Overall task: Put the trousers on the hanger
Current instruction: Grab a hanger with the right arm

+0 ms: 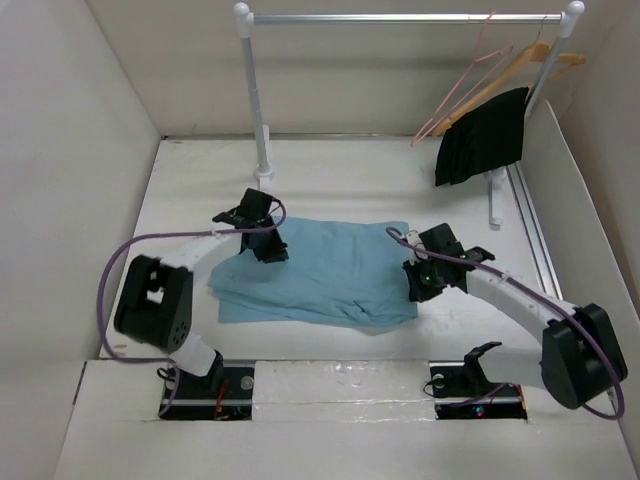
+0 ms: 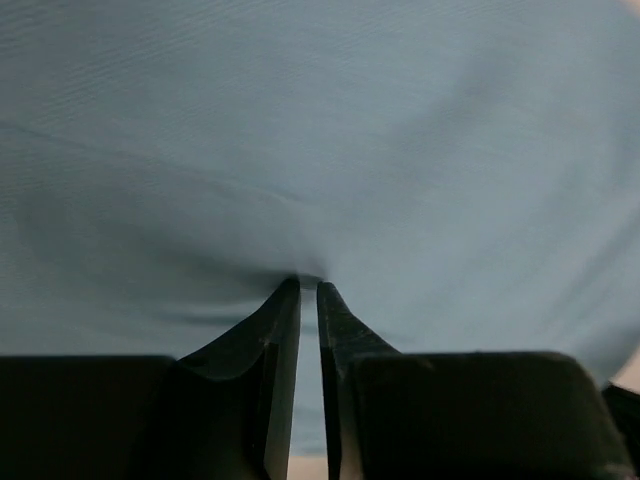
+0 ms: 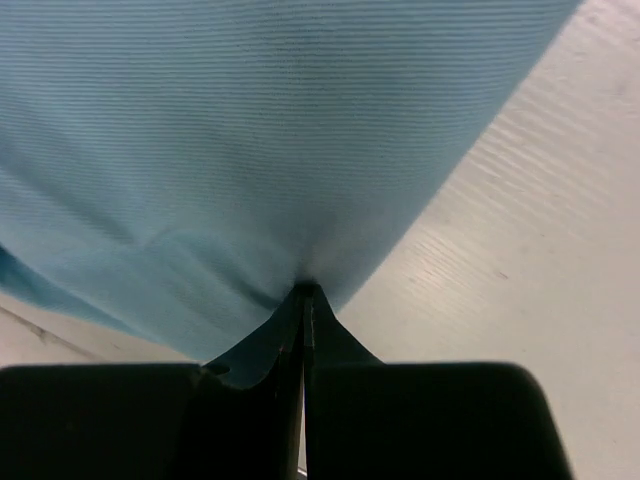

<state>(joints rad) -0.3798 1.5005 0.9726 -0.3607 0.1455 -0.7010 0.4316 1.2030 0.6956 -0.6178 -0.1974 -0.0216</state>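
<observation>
Currently an early stage. The trousers (image 1: 330, 270) lie folded flat on the surface (image 1: 200, 190) between the arms, not yet lifted. The left claw (image 2: 308, 284) is still slightly open, closing over the cloth inward of their left edge, and the right claw (image 3: 305, 290) is clenched on cloth at the right edge.

Done: the right grip.
Left to do: the left grip, lift, carry to the rail (image 1: 400, 17) at far right, drape over a hanger.

Count: trousers 1; claws 2; rail 1; hangers made out 2, a pink hanger (image 1: 462, 85) and a wooden hanger (image 1: 548, 52); black garment (image 1: 485, 135) 1, hanging there.
</observation>
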